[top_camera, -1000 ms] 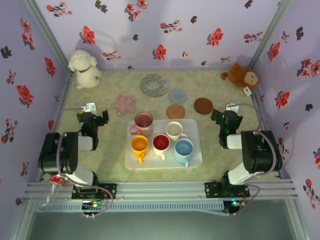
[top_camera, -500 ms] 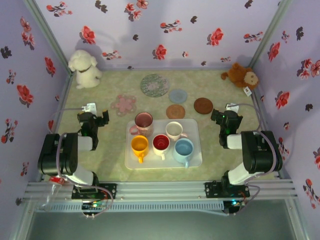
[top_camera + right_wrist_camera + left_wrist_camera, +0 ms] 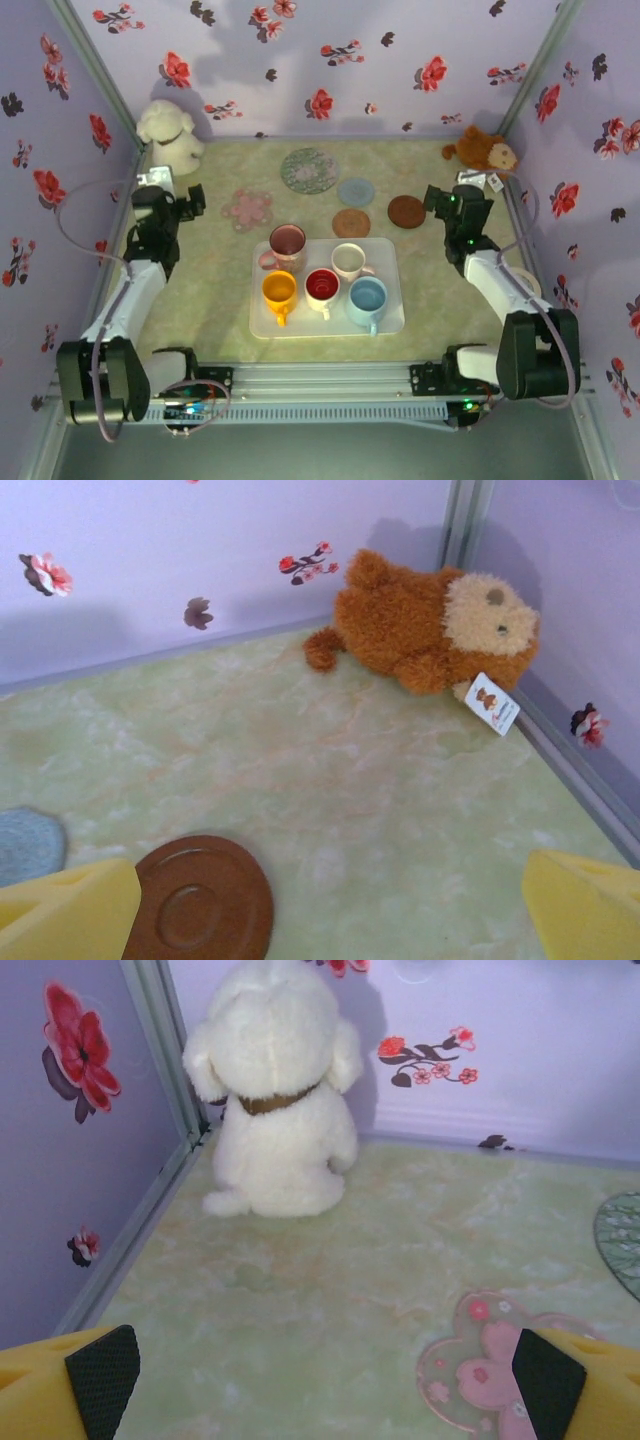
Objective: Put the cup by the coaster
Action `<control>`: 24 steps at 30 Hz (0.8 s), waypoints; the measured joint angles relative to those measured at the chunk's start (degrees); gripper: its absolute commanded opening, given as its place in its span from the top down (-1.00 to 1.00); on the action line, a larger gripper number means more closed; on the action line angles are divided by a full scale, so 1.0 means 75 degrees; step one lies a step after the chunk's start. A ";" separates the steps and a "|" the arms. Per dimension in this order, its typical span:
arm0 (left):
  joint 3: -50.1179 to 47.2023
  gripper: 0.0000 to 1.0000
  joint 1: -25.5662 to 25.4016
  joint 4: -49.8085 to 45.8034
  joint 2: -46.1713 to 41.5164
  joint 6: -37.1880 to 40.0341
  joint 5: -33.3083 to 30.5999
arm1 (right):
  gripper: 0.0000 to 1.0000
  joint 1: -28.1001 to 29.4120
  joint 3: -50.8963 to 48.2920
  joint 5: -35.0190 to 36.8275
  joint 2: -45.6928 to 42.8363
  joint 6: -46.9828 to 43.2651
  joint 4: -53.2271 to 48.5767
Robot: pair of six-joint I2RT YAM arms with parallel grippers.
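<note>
Several cups stand on a white tray (image 3: pixel 300 322): a pink cup (image 3: pixel 287 243), a cream cup (image 3: pixel 348 260), an orange cup (image 3: pixel 279 290), a red cup (image 3: pixel 321 285) and a blue cup (image 3: pixel 367 297). Beyond the tray lie a pink flower coaster (image 3: pixel 247 209) (image 3: pixel 480 1370), a brown coaster (image 3: pixel 351 222), a dark brown coaster (image 3: pixel 406 211) (image 3: pixel 205 905), a blue-grey coaster (image 3: pixel 355 191) and a patterned grey-green coaster (image 3: pixel 309 170). My left gripper (image 3: pixel 170 205) (image 3: pixel 322 1390) hangs open left of the flower coaster. My right gripper (image 3: pixel 455 203) (image 3: pixel 325 910) is open, just right of the dark brown coaster. Both are empty.
A white plush dog (image 3: pixel 168 136) (image 3: pixel 275 1090) sits in the back left corner and a brown plush monkey (image 3: pixel 484 152) (image 3: pixel 430 625) lies in the back right corner. Flowered purple walls close in the green table on three sides.
Both arms have unfolded and lifted the grippers higher above the table. Both stay open. Cups and coasters have not moved.
</note>
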 measured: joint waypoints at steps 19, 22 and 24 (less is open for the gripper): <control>0.4363 -0.99 -0.1020 -0.6350 0.2509 -0.0886 0.0595 | -0.98 0.0466 0.2352 -0.1658 0.0644 0.0764 -0.4132; 0.5001 -0.97 -0.1166 -0.6849 0.3290 -0.0903 0.0697 | -0.98 0.0466 0.2375 -0.1731 0.0723 0.0819 -0.4246; 0.5292 -0.93 -0.1279 -0.7120 0.3727 -0.0918 0.0804 | -0.98 0.0466 0.2375 -0.1760 0.0799 0.0842 -0.4296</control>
